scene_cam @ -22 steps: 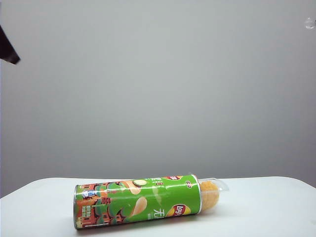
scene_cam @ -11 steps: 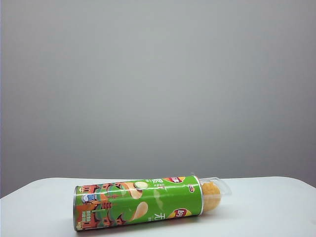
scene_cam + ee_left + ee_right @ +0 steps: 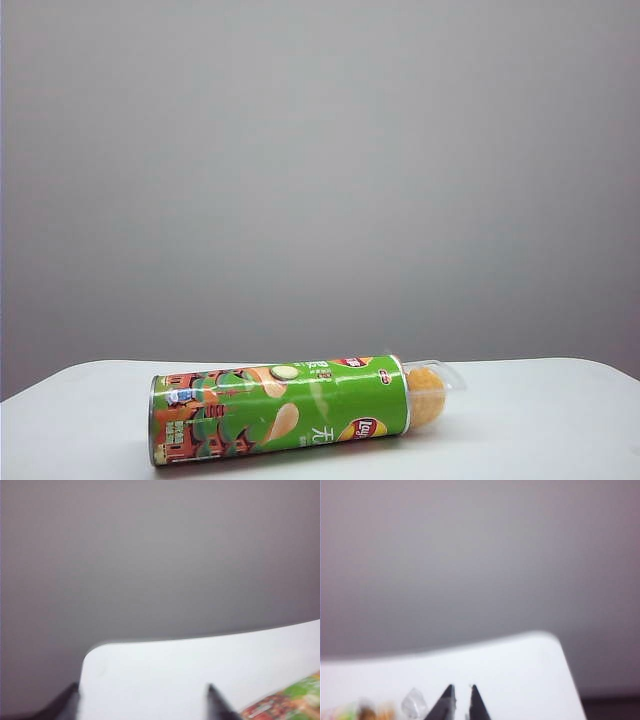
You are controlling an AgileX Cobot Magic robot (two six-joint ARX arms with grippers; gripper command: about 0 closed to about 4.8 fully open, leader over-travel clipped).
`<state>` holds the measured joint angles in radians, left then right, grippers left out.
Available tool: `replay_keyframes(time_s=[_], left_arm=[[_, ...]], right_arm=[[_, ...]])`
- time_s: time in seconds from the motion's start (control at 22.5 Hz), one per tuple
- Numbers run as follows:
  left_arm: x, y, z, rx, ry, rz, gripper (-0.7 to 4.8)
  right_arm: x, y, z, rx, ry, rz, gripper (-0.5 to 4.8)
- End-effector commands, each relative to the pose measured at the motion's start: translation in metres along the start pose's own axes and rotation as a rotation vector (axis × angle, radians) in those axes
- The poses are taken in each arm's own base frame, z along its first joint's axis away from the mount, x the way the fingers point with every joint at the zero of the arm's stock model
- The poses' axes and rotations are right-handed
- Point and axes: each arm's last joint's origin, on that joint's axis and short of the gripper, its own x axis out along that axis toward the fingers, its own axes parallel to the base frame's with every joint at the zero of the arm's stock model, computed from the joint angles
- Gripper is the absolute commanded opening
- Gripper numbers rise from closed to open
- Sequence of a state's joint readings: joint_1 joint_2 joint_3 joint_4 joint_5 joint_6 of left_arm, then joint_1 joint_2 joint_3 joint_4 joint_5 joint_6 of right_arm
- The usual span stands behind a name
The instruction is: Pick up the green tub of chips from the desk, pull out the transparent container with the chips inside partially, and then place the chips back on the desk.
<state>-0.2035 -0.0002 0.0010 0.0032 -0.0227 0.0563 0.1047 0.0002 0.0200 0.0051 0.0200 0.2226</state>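
Observation:
The green tub of chips (image 3: pixel 280 408) lies on its side on the white desk (image 3: pixel 540 420), touched by nothing. From its right end the transparent container (image 3: pixel 440 378) sticks out a short way, with the yellow-orange chips (image 3: pixel 425 396) showing inside. Neither gripper shows in the exterior view. In the left wrist view my left gripper (image 3: pixel 142 686) is open and empty above the desk (image 3: pixel 175 670), beside the tub's printed end (image 3: pixel 290 705). My right gripper (image 3: pixel 461 686) is shut on nothing, tips nearly touching, next to the container's clear tip (image 3: pixel 414 702).
A plain grey wall stands behind the desk. The desk's rounded far corners show in both wrist views, one (image 3: pixel 95 650) in the left, the other (image 3: pixel 555 642) in the right. A dark strip of floor (image 3: pixel 615 707) lies past the right corner.
A dark part of an arm at the upper left edge of the exterior view has gone out of sight. The tub rocked slightly on the desk and stays in the same place.

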Motion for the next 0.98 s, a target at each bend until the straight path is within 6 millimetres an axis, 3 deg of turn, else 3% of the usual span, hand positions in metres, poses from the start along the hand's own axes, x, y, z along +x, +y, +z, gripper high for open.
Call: replay_keyframes(time_s=[0.04,0.09,0.18,0.4,0.71,0.85,0.98], left_arm=[[0.0,0.001,0.0,0.081,0.015,0.043,2.06],[0.0,0.001,0.0,0.108,0.019,0.043,2.03],[0.0,0.001,-0.001,0.124,0.024,0.045,1.22],[-0.001,0.001,-0.011,0.143,0.134,0.037,-0.06],[-0.001,0.001,-0.018,0.118,0.209,0.023,-0.05],[-0.001,-0.001,-0.02,0.07,0.224,-0.03,0.65],[0.0,-0.001,-0.021,0.06,0.244,-0.036,0.67]], right_arm=[[0.001,-0.004,-0.015,-0.023,0.101,-0.052,0.19],[0.0,-0.005,-0.017,-0.038,0.119,-0.059,0.17],[0.0,-0.004,-0.016,-0.07,0.114,-0.054,0.02],[0.0,-0.005,-0.018,-0.063,0.137,-0.056,-0.01],[-0.001,-0.005,-0.025,-0.043,0.21,-0.043,-0.01],[-0.001,-0.005,-0.025,-0.043,0.211,-0.041,0.0],[-0.001,-0.005,-0.025,-0.044,0.211,-0.041,0.0]])
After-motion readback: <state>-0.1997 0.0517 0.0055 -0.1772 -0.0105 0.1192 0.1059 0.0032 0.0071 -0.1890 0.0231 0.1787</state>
